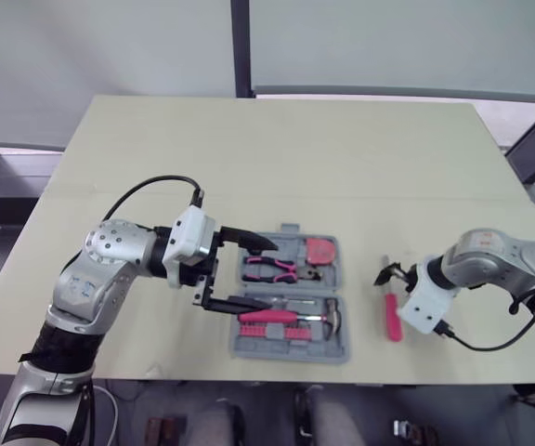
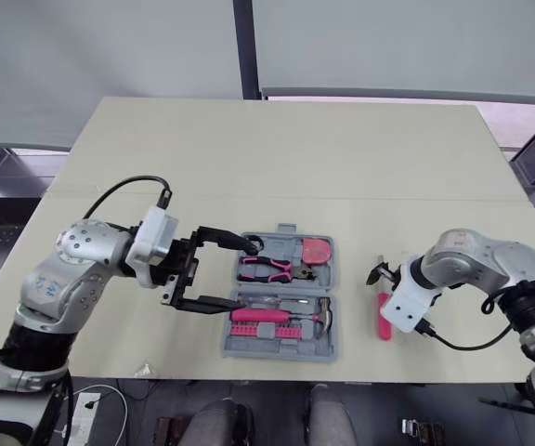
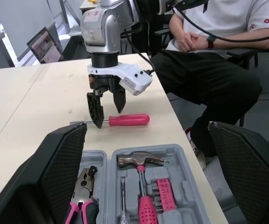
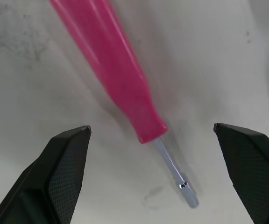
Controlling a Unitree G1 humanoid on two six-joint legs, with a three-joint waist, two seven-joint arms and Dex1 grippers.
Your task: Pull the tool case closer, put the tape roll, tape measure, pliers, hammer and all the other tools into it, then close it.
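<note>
Grey plastic is sitting near the front edge of the beige tabletop: the tool case is lying open and flat, just ahead of your left arm. In its far half, the pink-handled pliers are resting beside the pink tape measure. In its near half, the hammer is lying alongside a pink bit holder. Any print on the tools is showing too small to read.

Your left gripper is hovering over the case's left side. Its fingers are standing wide apart, one over the pliers' row and the other over the hammer's row, and it is carrying nothing. You cannot tell from here whether either tip is touching the case.

Your right gripper is pointing down at the tabletop to the right of the case and well apart from it. It is straddling the pink screwdriver, which is lying flat on the tabletop outside the case. The fingers are spread, with the end of the handle and the metal shaft showing between them. They are not clamping it, and neither tip is brushing the shaft.

Beyond the tabletop's edge a person is sitting with hands folded. The small red marks on the white shirt are too small to read.
</note>
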